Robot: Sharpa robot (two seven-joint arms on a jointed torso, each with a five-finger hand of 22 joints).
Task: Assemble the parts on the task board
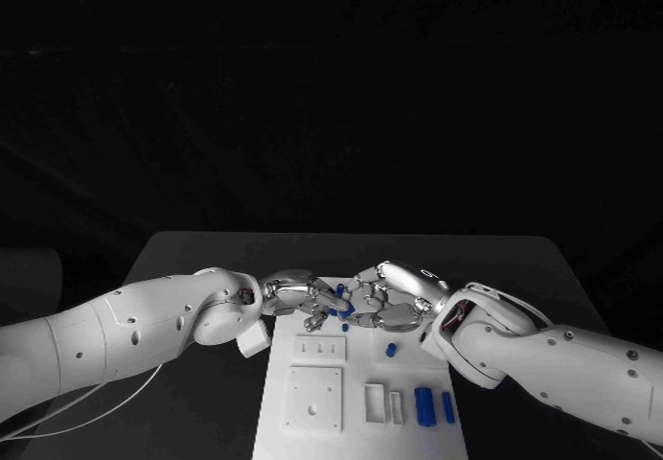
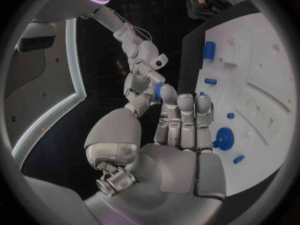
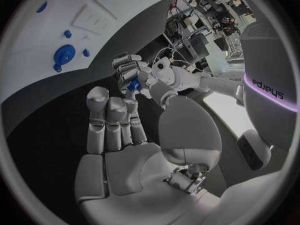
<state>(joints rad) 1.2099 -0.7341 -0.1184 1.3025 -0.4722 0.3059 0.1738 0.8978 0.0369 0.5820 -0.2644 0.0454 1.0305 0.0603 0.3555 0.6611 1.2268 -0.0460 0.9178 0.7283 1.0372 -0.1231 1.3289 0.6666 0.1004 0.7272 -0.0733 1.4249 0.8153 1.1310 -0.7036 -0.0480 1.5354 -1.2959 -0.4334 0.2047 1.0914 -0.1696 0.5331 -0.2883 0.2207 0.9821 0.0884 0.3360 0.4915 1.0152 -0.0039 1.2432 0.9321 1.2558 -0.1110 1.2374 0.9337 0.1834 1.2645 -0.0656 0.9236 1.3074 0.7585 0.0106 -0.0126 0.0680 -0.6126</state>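
Both hands meet above the far end of the white rectangular task board (image 1: 353, 402), which lies on the black surface (image 1: 194, 259). The silver left hand (image 1: 293, 292) and the silver right hand (image 1: 387, 297) face each other, fingertips close together. A small blue cylindrical part (image 1: 340, 290) sits between them. In the right wrist view, the left hand's fingers (image 3: 127, 71) are closed on this blue part (image 3: 132, 85), pinching it. In the left wrist view, the same part (image 2: 159, 91) stands just past the left hand's straight fingers (image 2: 186, 117), with the right hand's fingers (image 2: 142, 82) right beside it; whether they touch it cannot be told.

On the task board, two blue cylinders (image 1: 432, 407) lie side by side near the right edge, next to a white rectangular slot block (image 1: 376, 402). A small blue piece (image 1: 391, 350) lies further up. A round blue disc part (image 2: 223, 137) rests on the board, with smaller blue pieces near it
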